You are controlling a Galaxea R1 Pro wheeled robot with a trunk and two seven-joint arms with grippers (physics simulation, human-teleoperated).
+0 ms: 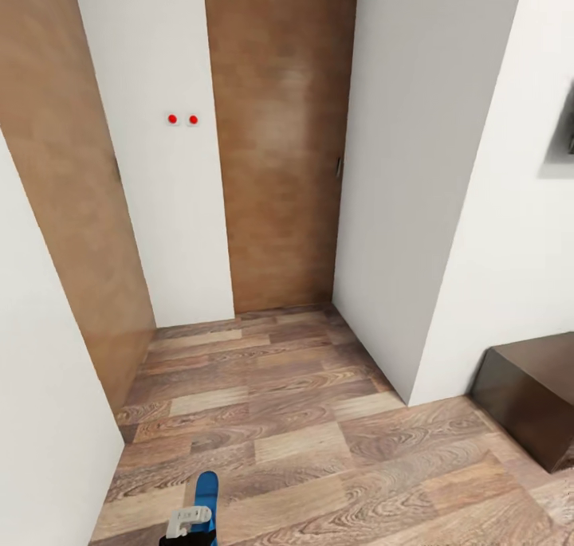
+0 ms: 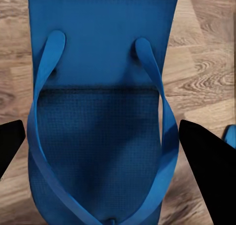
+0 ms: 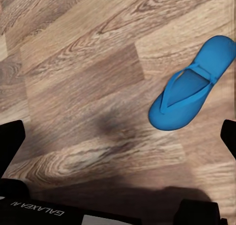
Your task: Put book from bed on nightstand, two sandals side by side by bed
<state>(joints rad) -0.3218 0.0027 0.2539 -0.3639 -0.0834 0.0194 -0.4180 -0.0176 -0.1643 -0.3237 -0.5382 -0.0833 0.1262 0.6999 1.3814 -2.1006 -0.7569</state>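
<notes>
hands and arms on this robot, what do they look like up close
The left hand has two flat matte black fingers that taper to wedge tips. In the head view its body is a white block above a black base. The right hand has the same black fingers, and its black housing carries white "GALAXEA" lettering.

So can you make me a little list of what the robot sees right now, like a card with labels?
place: hallway corner, white walls, wooden doors
floor: brown wood planks
left gripper: one blue sandal between its fingers, looks held
other sandal: lying flat on the floor, untouched
right gripper: open, holding nothing
dark cabinet: at the head view's right edge
wall: two red dots
</notes>
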